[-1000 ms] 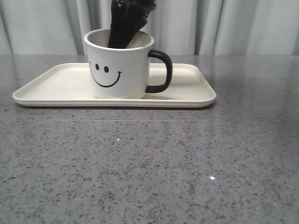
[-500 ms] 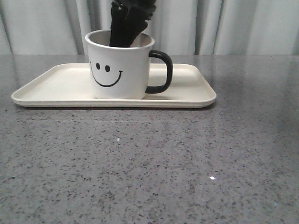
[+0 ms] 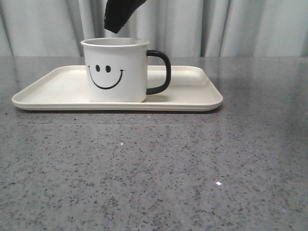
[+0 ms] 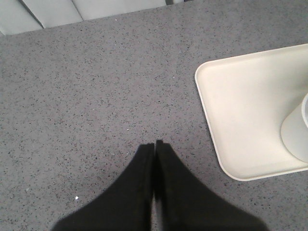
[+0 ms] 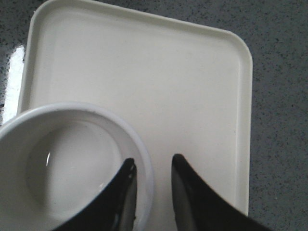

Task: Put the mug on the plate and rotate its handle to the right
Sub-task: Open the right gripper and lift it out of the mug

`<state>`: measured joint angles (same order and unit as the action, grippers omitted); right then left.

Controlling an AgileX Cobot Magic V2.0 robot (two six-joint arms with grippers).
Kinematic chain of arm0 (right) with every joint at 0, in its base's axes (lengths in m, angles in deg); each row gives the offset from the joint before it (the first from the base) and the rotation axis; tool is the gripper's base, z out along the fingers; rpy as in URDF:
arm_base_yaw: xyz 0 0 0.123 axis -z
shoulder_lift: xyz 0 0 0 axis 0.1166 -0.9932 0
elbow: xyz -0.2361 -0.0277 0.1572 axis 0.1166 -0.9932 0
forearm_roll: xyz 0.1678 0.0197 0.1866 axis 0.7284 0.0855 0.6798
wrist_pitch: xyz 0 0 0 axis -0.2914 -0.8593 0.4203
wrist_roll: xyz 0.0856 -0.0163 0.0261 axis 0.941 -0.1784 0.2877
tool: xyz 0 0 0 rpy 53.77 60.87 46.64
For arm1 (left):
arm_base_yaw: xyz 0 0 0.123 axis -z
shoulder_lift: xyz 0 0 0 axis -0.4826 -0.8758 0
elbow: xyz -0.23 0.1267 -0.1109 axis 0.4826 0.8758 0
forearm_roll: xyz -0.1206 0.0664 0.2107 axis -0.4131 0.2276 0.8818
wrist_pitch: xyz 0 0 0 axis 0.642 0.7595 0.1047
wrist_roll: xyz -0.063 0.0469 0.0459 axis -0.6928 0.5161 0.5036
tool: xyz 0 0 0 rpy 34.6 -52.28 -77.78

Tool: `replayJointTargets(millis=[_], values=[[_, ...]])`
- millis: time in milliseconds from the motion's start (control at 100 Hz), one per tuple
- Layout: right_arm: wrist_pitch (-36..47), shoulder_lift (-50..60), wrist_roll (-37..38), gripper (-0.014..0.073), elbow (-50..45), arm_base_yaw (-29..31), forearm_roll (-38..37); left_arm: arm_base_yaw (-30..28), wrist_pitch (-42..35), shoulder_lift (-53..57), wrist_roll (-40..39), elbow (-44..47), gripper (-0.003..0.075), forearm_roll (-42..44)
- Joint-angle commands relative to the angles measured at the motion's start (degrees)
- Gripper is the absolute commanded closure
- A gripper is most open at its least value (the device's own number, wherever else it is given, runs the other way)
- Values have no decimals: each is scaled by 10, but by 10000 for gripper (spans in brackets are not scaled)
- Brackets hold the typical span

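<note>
**Mug on the plate, handle to the right — task looks all but finished**

From my seat the job reads as essentially done. The mug stands upright on the plate, left of the plate's middle in the front view, with its smiley face toward the camera. The handle sticks out to the right, which is what the task asks for. I judge that only clearing the arms away remains, plus perhaps a check that the handle points squarely right; I cannot tell its exact angle from the one front view.

The right end effector hangs above the mug, clear of it; in the front view its dark tip sits over the rim with a gap between them. In the right wrist view its fingers are apart, one over the mug's mouth and one outside the wall, gripping nothing.

The left end effector hovers over the bare grey bench, beside the plate's corner, fingers pressed together and empty.
</note>
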<state>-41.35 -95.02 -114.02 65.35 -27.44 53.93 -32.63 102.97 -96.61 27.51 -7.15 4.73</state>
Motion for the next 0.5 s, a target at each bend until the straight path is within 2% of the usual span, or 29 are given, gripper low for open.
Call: replayJointTargets(millis=[0, 190, 490], values=[[-51, 37, 2, 382, 20, -1, 9, -1, -31, 7, -1, -12, 740, -11], [-51, 50, 14, 264, 20, -1, 3, -1, -35, 7, -1, -12, 740, -11], [12, 122, 80, 262, 20, 13, -5, -1, -73, 7, -1, -12, 740, -26]])
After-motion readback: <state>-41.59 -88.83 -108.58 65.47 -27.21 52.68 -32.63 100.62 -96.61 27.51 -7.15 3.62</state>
